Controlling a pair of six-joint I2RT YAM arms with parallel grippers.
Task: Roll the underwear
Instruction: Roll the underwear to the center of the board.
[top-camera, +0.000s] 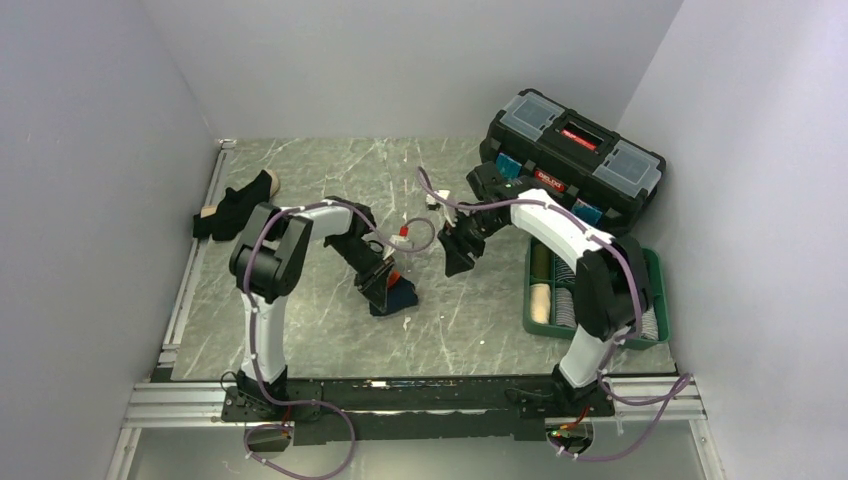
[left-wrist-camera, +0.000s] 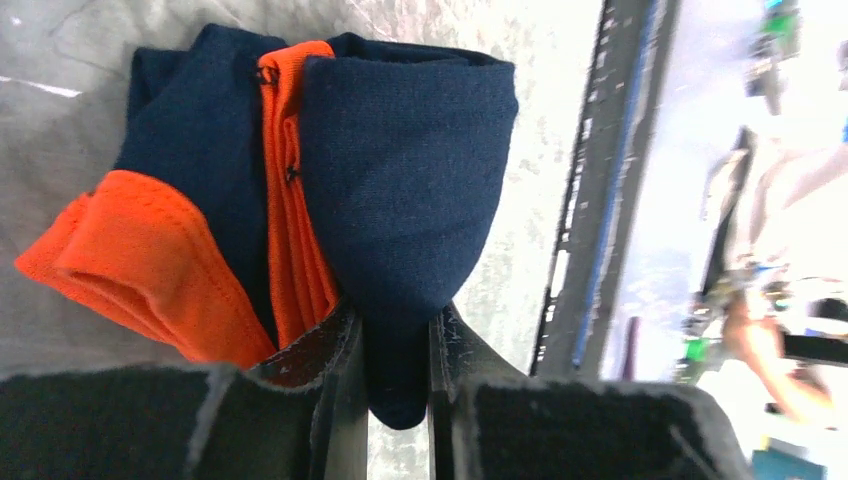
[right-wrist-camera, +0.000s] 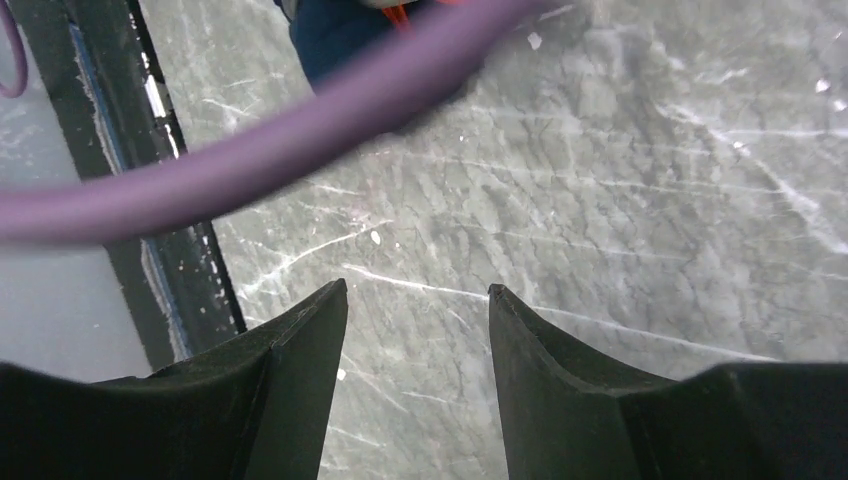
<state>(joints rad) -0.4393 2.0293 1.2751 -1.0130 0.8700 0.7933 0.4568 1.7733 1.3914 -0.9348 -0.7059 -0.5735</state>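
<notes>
Near the middle of the table, the navy underwear with the orange band lies bunched, one fold clamped between the jaws of the left gripper. The right gripper hangs just to its right, jaws apart and empty. The cloth looks light, soft and limp. It will likely sag and unroll unless pinched through several layers, best at the thicker orange edge.

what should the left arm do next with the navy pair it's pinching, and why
Probably let go of the navy underwear near the middle of the table. The left gripper is shut on the bundle, which already looks folded compactly with its orange band showing, and the right gripper hangs open and empty over the table, apart from it.
</notes>
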